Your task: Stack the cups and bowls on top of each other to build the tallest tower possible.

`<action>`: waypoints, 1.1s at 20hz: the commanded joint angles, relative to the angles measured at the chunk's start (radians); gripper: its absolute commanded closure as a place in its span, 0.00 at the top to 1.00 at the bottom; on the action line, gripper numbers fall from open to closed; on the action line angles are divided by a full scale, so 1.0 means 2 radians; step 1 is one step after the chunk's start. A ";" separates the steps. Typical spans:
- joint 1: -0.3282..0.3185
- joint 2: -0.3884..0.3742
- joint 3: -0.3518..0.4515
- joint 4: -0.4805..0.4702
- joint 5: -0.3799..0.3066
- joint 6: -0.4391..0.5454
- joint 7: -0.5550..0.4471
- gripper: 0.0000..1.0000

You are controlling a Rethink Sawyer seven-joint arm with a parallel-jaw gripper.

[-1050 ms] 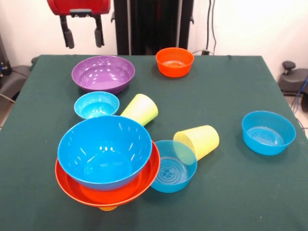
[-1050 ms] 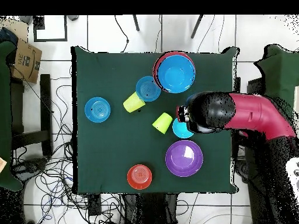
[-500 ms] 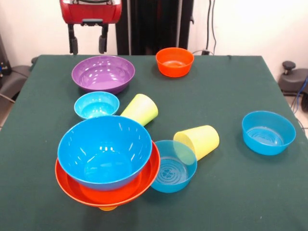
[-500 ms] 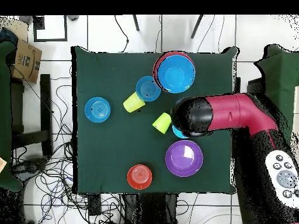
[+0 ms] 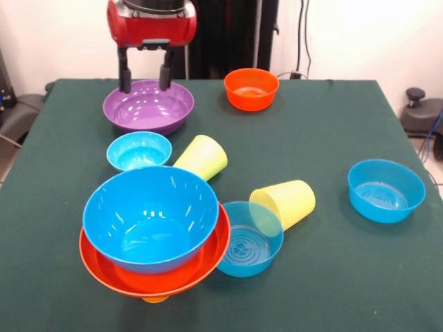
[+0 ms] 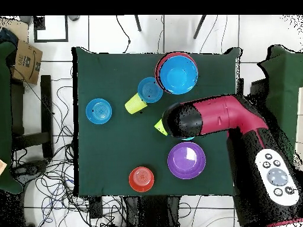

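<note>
the green table carries everything, and the red and black arm reaches across its far left part in the front view. at the near left stands the tower: the large blue bowl sits nested in the wider large orange bowl, and only a sliver of the orange cup shows beneath them. the large purple bowl rests upright on the far left of the table. the gripper hangs over that bowl's far rim, its two dark fingers spread apart with nothing between them; the tips do not touch the rim.

on the right side, well apart from the rest, sits a medium blue bowl, upright. a second medium blue bowl lies just to the right of the tower, touching its orange rim, with rings showing in its bottom. the small orange bowl stands at the far edge, right of the purple one. the small blue bowl sits between the purple bowl and the tower. the pale yellow cup lies on its side, its mouth against the nearby medium blue bowl. the lime green cup also lies on its side, just right of the small blue bowl and close to the tower's far rim.
</note>
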 commanded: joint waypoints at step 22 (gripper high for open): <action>0.024 0.024 0.054 0.049 -0.096 -0.043 -0.132 1.00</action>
